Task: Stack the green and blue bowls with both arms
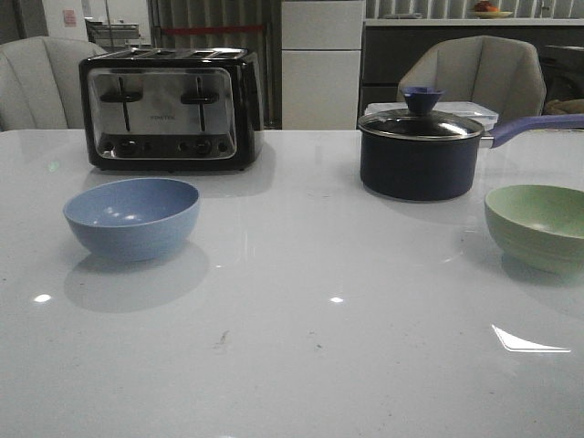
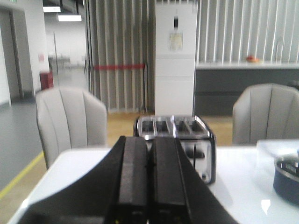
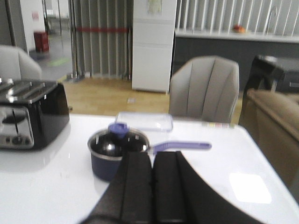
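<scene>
Two bowls apart on the white table, both grippers with jaws pressed together.

The blue bowl sits upright at 9 o'clock; the green bowl is well apart at 3 o'clock, cut by the frame edge. Behind, a toaster at 11 o'clock and a lidded saucepan at 1 o'clock. The left gripper and right gripper hold nothing.
</scene>
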`<state>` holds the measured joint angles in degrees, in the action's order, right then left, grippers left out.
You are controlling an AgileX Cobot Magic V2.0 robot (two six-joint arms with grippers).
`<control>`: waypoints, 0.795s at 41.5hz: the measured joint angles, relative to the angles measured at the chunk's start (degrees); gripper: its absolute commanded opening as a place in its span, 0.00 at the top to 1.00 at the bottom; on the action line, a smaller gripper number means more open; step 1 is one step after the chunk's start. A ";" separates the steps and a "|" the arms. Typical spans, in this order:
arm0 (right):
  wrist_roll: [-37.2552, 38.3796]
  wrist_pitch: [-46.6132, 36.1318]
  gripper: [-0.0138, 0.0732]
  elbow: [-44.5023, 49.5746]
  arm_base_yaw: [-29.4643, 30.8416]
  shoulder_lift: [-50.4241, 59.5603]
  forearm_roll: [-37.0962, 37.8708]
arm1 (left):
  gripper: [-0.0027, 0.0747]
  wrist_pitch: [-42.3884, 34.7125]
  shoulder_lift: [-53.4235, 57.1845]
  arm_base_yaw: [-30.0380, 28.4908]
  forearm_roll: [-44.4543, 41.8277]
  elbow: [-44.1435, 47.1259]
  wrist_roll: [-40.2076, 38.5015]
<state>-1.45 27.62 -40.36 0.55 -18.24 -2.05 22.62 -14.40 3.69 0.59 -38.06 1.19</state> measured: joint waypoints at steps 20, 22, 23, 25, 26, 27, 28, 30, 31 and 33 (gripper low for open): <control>0.00 10.26 0.78 -0.42 0.00 -17.59 0.00 | 0.85 16.55 -15.01 0.00 0.00 -0.61 0.00; 0.00 10.80 0.78 -0.42 0.00 -19.02 0.00 | 0.85 16.84 -15.92 0.00 0.00 -0.61 0.00; 0.00 11.22 0.78 -0.42 0.00 -19.82 0.00 | 0.85 16.84 -16.28 0.00 0.00 -0.61 0.00; 0.00 11.93 0.78 -0.42 0.00 -21.17 0.00 | 0.85 16.95 -17.09 0.00 0.00 -0.61 0.00; 0.00 12.29 0.78 -0.42 0.00 -21.93 0.00 | 0.85 16.95 -17.51 0.00 0.00 -0.61 0.00; 0.00 12.85 0.78 -0.42 0.00 -22.49 0.00 | 0.85 16.95 -17.89 0.00 0.00 -0.61 0.00; 0.00 13.33 0.78 -0.42 0.00 -23.19 0.00 | 0.85 16.95 -18.04 0.00 0.00 -0.61 0.00; 0.00 14.62 0.77 -0.42 0.00 -24.19 0.00 | 0.85 16.95 -18.65 0.00 0.00 -0.61 0.00; 0.00 15.20 0.77 -0.42 0.00 -24.80 0.00 | 0.84 17.05 -18.81 0.00 0.00 -0.61 0.00; 0.00 16.75 0.76 -0.42 0.00 -26.01 0.00 | 0.83 17.05 -19.29 0.00 0.00 -0.61 0.00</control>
<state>-1.45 44.37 -40.78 0.55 -44.25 -2.05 39.67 -33.69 3.69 0.59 -38.66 1.19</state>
